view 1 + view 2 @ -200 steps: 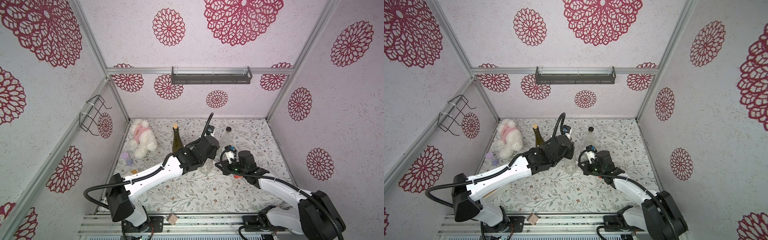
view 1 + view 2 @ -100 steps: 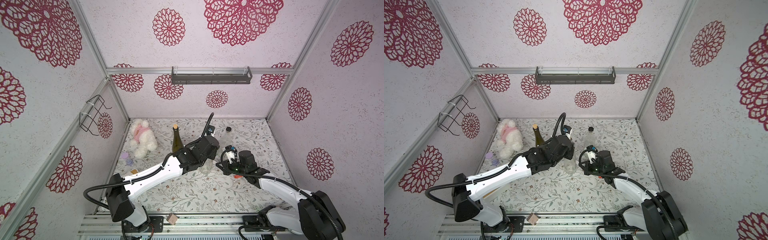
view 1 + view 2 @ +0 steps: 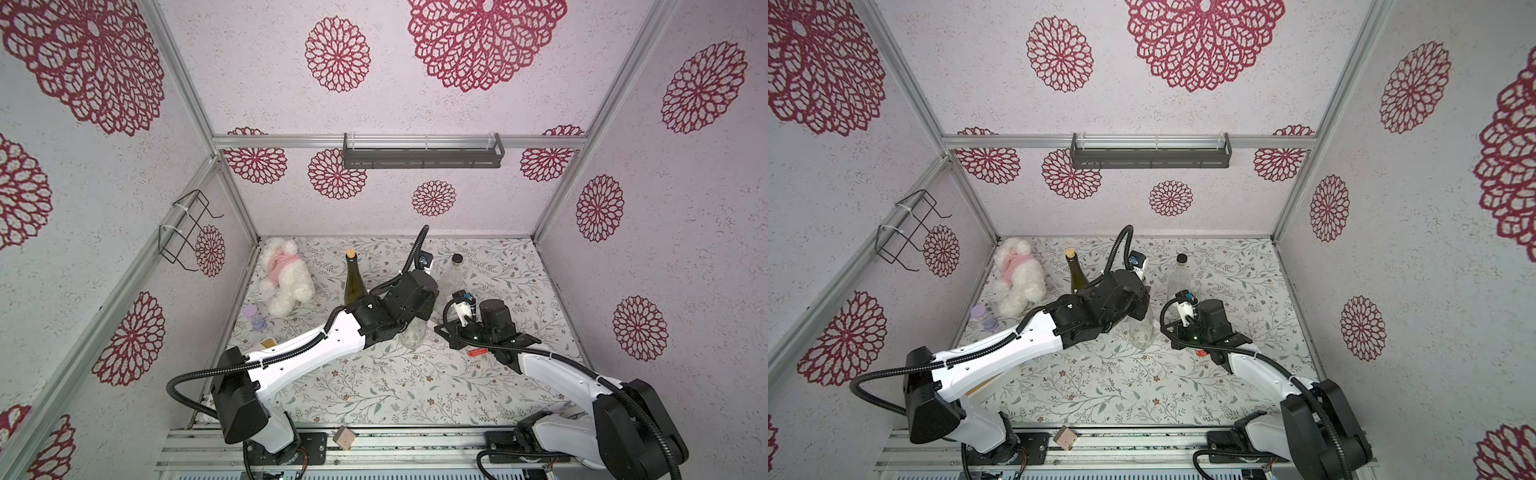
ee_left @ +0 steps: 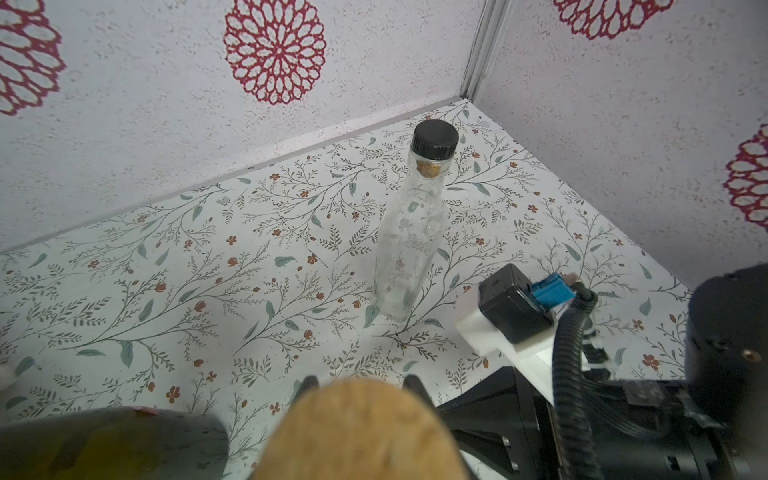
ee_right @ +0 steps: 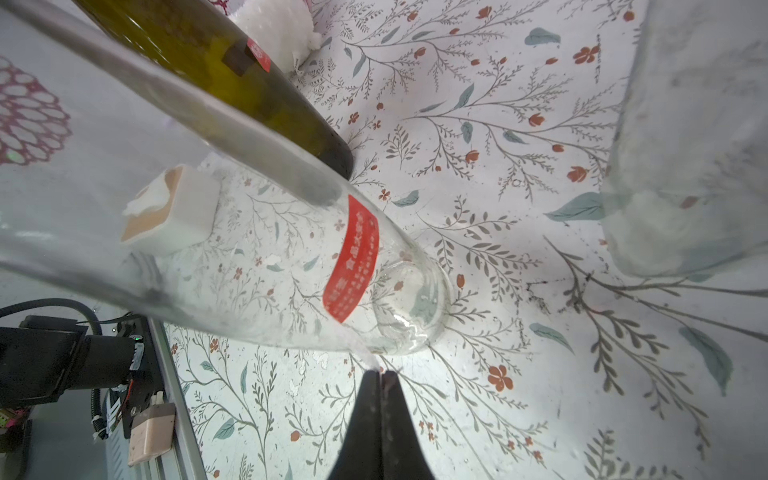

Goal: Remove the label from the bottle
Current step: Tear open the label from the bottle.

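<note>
Right fingers (image 5: 365, 415) are pressing fully together just beside the base of the clear glass bottle (image 5: 249, 270) (whether they are pinching anything is unclear), whose red label (image 5: 353, 257) is clinging to its lower wall. Left fingers (image 5: 178, 212) are gripping its corked top over the floral tabletop (image 5: 498, 374); a green wine bottle (image 3: 355, 286) and a plush toy (image 3: 284, 278) are sitting farther back.

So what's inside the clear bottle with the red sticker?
It looks empty: the flowery table shows through the clear bottle. Its neck is hidden by the left gripper.

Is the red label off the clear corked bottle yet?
On: the red label lies flat on the clear corked glass bottle, near its base.
</note>
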